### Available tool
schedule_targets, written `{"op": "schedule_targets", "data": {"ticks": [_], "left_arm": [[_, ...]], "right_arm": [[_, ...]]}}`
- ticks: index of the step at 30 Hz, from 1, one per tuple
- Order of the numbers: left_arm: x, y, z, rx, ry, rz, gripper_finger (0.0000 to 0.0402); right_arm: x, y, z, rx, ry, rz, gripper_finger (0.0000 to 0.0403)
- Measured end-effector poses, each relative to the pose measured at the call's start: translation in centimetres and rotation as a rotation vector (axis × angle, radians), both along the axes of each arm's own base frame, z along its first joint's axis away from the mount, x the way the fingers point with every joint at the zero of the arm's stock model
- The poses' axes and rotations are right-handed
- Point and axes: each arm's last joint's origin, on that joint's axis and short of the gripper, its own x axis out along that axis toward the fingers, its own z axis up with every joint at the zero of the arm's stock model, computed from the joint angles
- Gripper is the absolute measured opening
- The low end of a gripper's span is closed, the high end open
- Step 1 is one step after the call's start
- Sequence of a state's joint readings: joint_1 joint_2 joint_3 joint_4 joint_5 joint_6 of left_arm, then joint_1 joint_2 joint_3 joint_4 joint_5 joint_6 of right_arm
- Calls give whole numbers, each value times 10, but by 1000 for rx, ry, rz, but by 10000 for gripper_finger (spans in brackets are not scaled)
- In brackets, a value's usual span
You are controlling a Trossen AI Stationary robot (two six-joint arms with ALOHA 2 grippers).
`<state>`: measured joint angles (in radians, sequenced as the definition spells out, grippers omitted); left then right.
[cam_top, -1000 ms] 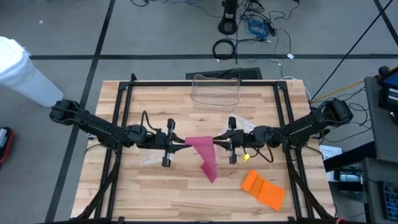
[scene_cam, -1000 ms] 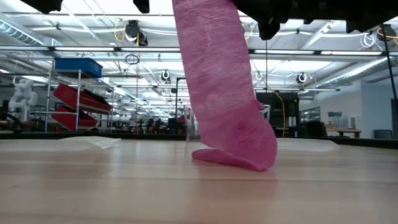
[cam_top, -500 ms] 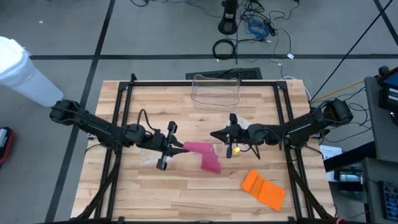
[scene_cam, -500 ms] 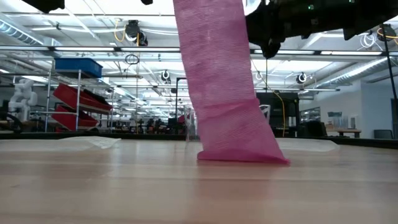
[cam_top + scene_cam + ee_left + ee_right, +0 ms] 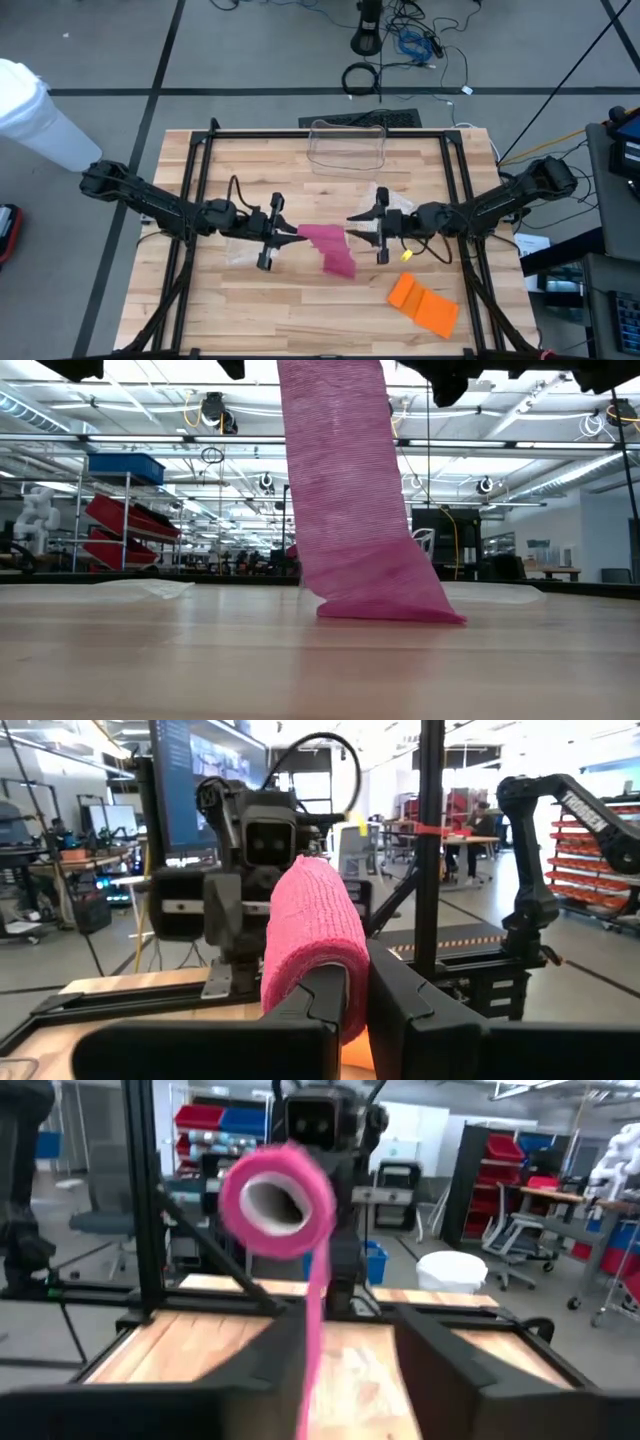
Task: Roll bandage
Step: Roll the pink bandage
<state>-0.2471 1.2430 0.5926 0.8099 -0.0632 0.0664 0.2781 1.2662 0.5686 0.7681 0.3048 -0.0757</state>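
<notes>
A: Worktop (image 5: 250, 310) first, wooden, black frame around it. Clear plastic container (image 5: 347, 146) at the far edge, orange piece (image 5: 423, 304) near the right front corner.

B: Bandage?

A: Pink bandage (image 5: 328, 239) mid-worktop, between both arms. Rolled end is held up off the wood, and its loose tail hangs down with the end resting on the worktop.

B: Left gripper (image 5: 290, 236)?

A: Fingers clenched on the roll's end.

B: Right gripper (image 5: 352, 226)?

A: Just beside the roll's other end, fingers spread, released, not touching it. Roll's hollow core (image 5: 274, 1200) faces that gripper.
</notes>
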Motion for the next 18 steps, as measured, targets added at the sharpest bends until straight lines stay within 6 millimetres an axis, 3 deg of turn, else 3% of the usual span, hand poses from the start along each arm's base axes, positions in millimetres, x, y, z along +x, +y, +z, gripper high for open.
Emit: {"op": "schedule_targets", "data": {"ticks": [5,10,13,17,18], "left_arm": [[1,5,0,-2,0,23,25],[2,8,-1,-7,9,36,25],[2,8,-1,-8,12,36,25],[2,8,-1,-55,19,25,25],[2,8,-1,-57,19,21,25]], "right_arm": [[14,-1,-15,-1,32,-23,241],[38,-2,-13,-27,29,-45,248],[50,-2,-10,-34,47,-30,193],[55,-3,-5,-56,76,-35,42],[55,-3,-6,-75,82,-44,22]]}}
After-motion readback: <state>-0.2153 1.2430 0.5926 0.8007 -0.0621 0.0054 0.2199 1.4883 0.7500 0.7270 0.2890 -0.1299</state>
